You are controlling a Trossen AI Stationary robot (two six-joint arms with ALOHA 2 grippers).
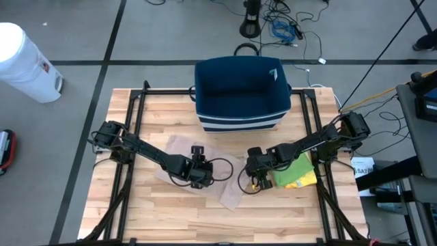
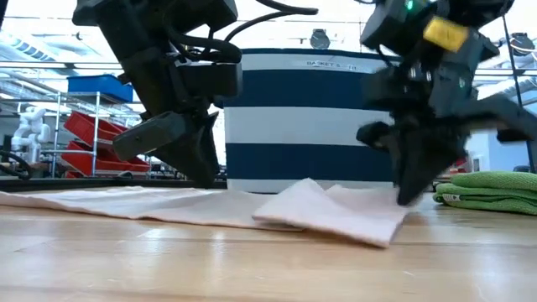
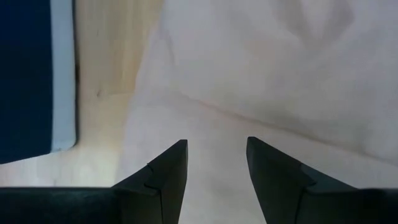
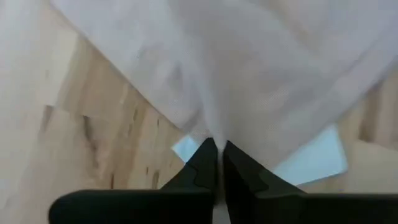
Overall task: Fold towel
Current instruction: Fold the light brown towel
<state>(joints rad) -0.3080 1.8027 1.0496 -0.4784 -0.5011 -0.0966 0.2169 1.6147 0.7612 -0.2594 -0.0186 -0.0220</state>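
towel (image 1: 205, 160): flat on table (image 1: 171, 219), right edge lifted
right gripper (image 1: 254, 179): pinching towel edge
left gripper (image 1: 198, 176): fingers apart, over towel
room: bare wood in front

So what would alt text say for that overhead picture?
Seen from above, two dark arms meet over a pale towel on a wooden table: the left hand is open over it, the right hand pinches its edge. A navy basket sits behind, green cloths at right.

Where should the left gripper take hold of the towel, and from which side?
Judging by its flat lie, the towel offers its free edge by the left gripper, from above. Right gripper already pinches the opposite side.
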